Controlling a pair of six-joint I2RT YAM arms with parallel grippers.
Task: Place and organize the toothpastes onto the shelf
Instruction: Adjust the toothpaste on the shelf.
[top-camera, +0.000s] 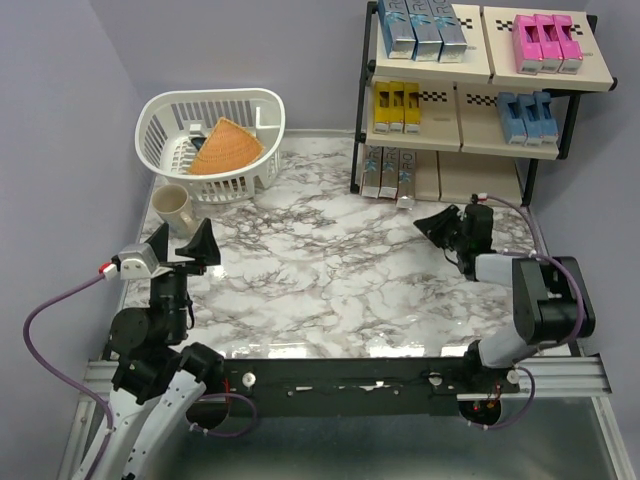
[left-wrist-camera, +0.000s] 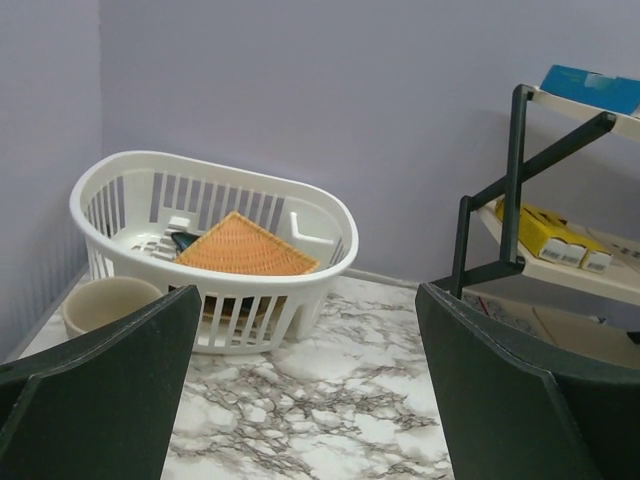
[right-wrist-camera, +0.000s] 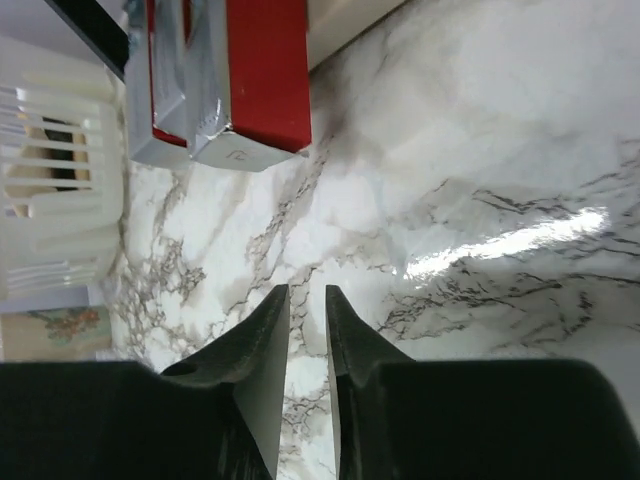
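From above, the toothpastes (top-camera: 545, 42) sat on the shelf (top-camera: 480, 176), my right claw (top-camera: 437, 225) close by. Left wrist: my left claw (left-wrist-camera: 307, 295) spread wide, empty. Right wrist: fingers (right-wrist-camera: 255, 370) nearly together on nothing — a careless swing could topple the bottom cartons (right-wrist-camera: 265, 70).

You have a glossy, marble-patterned counter (top-camera: 300, 290) that mirrors the light, a smooth white plastic basket (left-wrist-camera: 215, 168) holding a rough woven mat (left-wrist-camera: 245, 250), and foil-shiny silver-blue cartons (top-camera: 424, 28) on the shelf (top-camera: 440, 72) with matt beige panels.

A robotics lab test cell — bare lilac walls (top-camera: 60, 100) enclose a marble-print bench (top-camera: 330, 280), with cabled arms (top-camera: 150, 335) bolted to an aluminium rail (top-camera: 590, 372) at its edge.
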